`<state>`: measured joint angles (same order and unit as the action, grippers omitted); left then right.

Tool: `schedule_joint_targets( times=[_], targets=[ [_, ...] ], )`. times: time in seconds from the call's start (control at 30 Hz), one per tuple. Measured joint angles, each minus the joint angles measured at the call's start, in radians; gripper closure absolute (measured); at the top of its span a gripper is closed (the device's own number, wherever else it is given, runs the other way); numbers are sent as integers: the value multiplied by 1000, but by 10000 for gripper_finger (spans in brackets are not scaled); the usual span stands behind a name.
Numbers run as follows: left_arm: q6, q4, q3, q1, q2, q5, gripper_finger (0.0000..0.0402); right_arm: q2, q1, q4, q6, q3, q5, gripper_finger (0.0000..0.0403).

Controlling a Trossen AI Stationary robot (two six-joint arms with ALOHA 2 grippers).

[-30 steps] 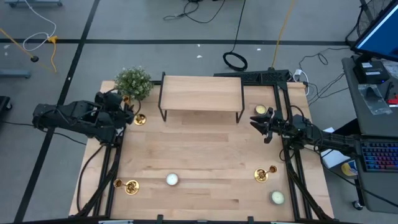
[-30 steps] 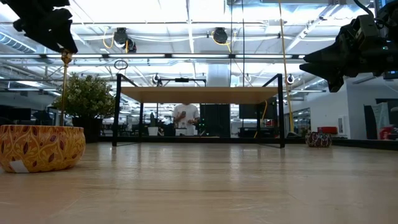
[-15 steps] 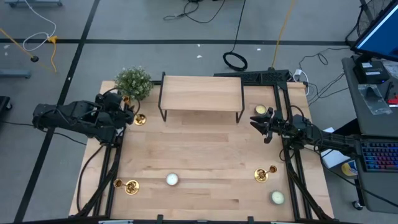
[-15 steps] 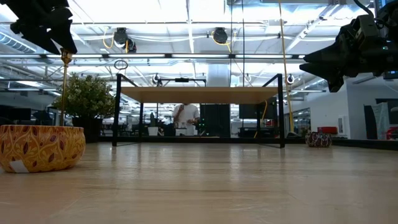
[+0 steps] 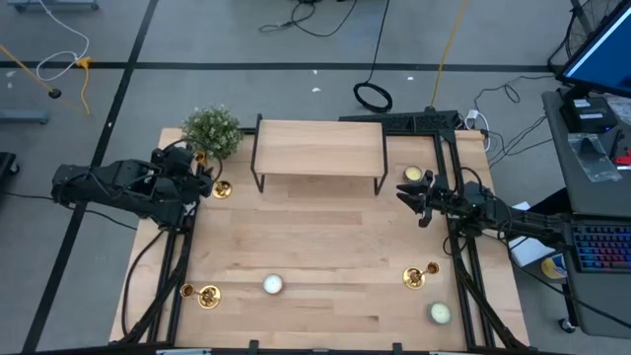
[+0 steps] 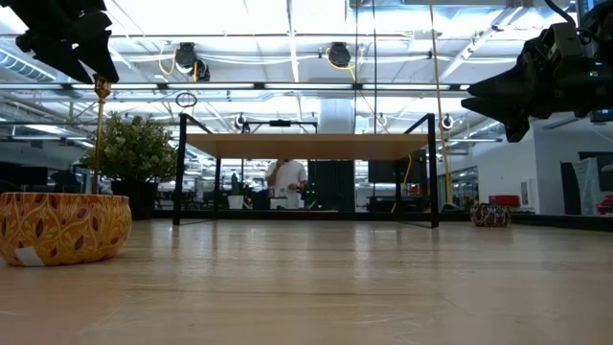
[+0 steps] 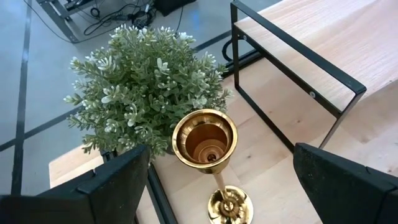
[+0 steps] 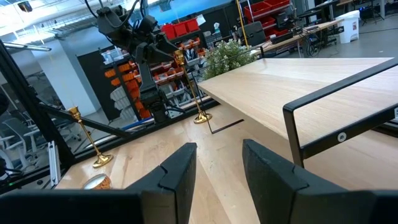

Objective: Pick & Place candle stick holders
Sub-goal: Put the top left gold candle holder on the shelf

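Three gold candlestick holders stand upright on their round bases: one at the far left [image 5: 220, 189] by the plant, one near left [image 5: 205, 295], one near right [image 5: 416, 277]. My left gripper [image 5: 202, 178] hovers open just above the far-left holder. In the left wrist view its fingers [image 7: 118, 183] stand wide on either side of the holder's top cup [image 7: 204, 138] without touching it. The low view shows the cup [image 6: 101, 88] right under the gripper [image 6: 77, 43]. My right gripper [image 5: 416, 203] is open and empty in the air at the table's right side; it also shows in its own wrist view [image 8: 217, 165].
A wooden riser shelf on black legs [image 5: 318, 149] stands at the far middle, a bushy green plant [image 5: 212, 129] at the far left. A white candle [image 5: 272, 285] lies near middle, a pale-green one [image 5: 439, 313] near right, and a gold-patterned bowl [image 5: 413, 176] far right.
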<state>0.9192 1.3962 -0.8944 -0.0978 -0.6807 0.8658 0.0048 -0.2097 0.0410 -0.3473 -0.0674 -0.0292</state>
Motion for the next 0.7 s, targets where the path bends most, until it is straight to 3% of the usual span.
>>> schedule_joint_targets(
  times=[0.7],
  targets=[
    [12, 16, 0, 0, 0, 13, 12, 0, 0, 0, 0, 0, 0, 277]
  ],
)
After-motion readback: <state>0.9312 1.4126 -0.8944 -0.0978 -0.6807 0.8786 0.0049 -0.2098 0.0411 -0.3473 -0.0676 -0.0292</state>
